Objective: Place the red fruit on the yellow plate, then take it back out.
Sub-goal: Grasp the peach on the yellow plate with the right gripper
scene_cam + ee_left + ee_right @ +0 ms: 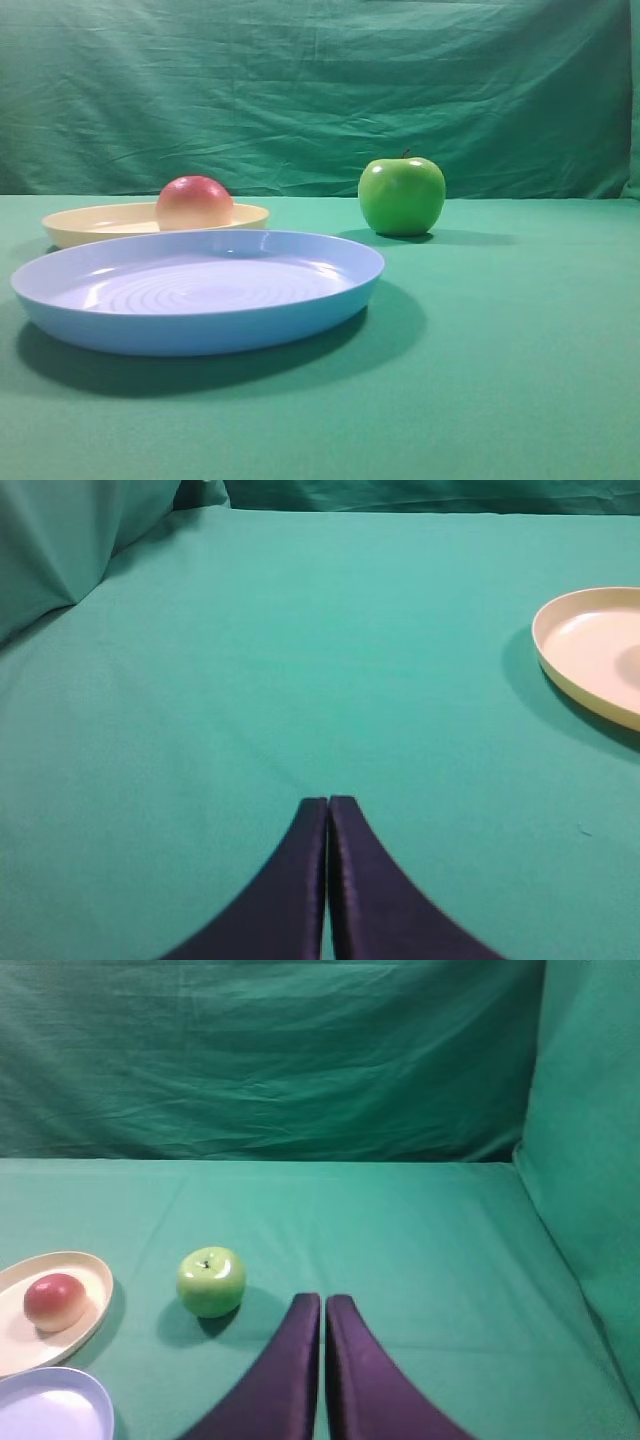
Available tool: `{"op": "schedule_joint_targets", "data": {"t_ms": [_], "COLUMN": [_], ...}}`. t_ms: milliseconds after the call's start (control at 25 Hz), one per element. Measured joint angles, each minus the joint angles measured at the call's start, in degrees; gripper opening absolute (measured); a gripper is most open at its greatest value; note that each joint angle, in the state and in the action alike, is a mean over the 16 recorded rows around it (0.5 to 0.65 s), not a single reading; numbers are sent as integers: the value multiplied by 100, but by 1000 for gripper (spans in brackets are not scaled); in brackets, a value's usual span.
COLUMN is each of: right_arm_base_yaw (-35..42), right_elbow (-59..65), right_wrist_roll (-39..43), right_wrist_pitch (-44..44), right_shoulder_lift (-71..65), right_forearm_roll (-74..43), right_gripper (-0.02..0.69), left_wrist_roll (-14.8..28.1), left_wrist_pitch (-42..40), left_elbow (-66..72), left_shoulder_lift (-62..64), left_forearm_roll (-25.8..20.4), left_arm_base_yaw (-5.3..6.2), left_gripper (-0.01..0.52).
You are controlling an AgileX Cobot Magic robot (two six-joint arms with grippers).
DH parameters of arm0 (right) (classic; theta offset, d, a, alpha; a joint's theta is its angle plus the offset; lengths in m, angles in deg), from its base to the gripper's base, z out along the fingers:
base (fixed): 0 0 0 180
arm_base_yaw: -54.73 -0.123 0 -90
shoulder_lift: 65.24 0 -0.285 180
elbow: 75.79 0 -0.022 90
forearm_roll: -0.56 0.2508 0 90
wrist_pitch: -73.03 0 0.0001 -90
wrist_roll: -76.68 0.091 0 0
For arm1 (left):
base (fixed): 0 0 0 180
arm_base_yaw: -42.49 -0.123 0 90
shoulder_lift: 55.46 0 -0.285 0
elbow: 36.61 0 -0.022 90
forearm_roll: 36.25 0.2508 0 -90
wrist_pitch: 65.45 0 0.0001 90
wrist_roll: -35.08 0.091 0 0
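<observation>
The red fruit point(194, 202) rests inside the yellow plate point(90, 224) at the back left; the right wrist view shows the same red fruit point(54, 1300) lying on the yellow plate point(92, 1272) at its left edge. My left gripper point(328, 800) is shut with nothing in it, hovering over bare green cloth, with the yellow plate point(590, 655) far off to its right. My right gripper point(323, 1298) is shut and empty too, standing well right of the fruit. Neither gripper appears in the exterior high view.
A green apple point(402, 195) stands on the cloth right of the plates, and that green apple point(211, 1281) sits just left of my right fingers. A large light-blue plate point(90, 320) lies in front of the yellow one. Green cloth walls rise behind and at the sides.
</observation>
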Motion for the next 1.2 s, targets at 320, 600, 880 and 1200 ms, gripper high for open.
{"op": "schedule_joint_targets", "data": {"t_ms": [320,600,880,1200], "right_arm_base_yaw": [555,728,758,758], "right_elbow": [1994,3720,4932,5438], "right_wrist_roll": [1,1,1,-9], "right_wrist_pitch": [1337,2674,3400,3320], "right_shoulder_lift": [1343,2123,2467,2519], "right_forearm_roll": [13,25,56,102], "right_gripper": [0,0,0,0], "left_wrist_roll": [0,0,0,0], "left_wrist_pitch": [0,0,0,0], "left_elbow": [0,0,0,0], "left_shoulder_lift": [0,0,0,0], "left_forearm_roll": [0,0,0,0], "left_arm_base_yaw": [0,0,0,0], "left_gripper": [0,0,0,0]}}
